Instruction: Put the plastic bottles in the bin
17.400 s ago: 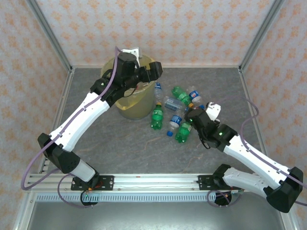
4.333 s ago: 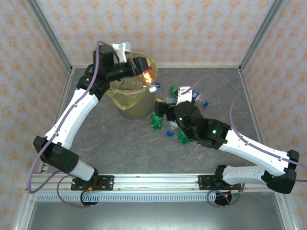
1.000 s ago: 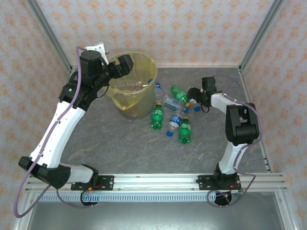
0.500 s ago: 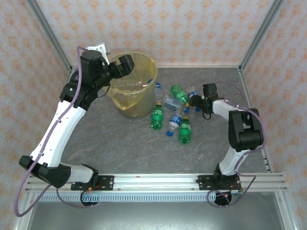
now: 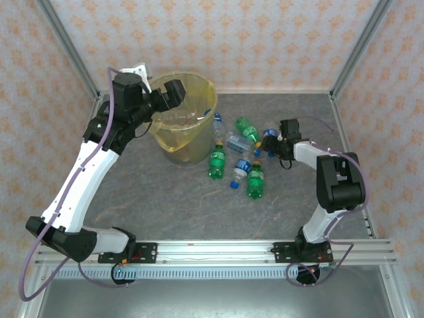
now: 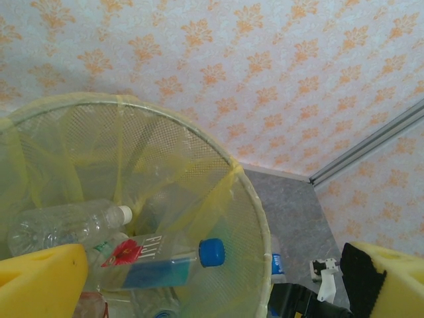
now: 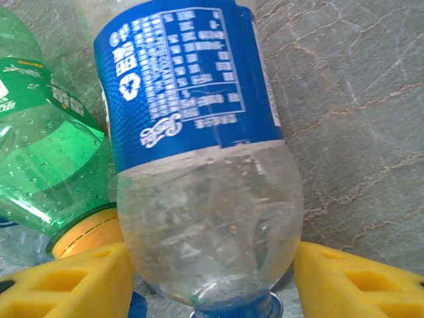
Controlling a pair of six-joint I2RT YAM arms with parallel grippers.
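The bin (image 5: 179, 142), lined with a yellow bag, stands at the back left, and my left gripper (image 5: 173, 93) hangs open over its rim with nothing between its fingers. In the left wrist view the bin (image 6: 252, 212) holds a blue-capped bottle (image 6: 159, 262) and a white-capped clear bottle (image 6: 66, 228). My right gripper (image 5: 273, 140) is shut on a clear bottle with a blue label (image 5: 267, 136) that lies on the table. Its yellow fingers (image 7: 358, 278) press both sides of that bottle (image 7: 199, 165) near the neck. A green bottle (image 7: 40, 159) lies beside it.
Several more bottles lie in a cluster right of the bin, among them green ones (image 5: 216, 161) (image 5: 255, 179) (image 5: 248, 129) and clear ones (image 5: 240, 171) (image 5: 235, 141). One small bottle (image 5: 217, 122) rests against the bin. Frame posts stand at the back corners.
The right gripper's fingers have closed in on the blue-labelled bottle, and its wrist has shifted slightly toward the near side. The left arm has stayed over the bin.
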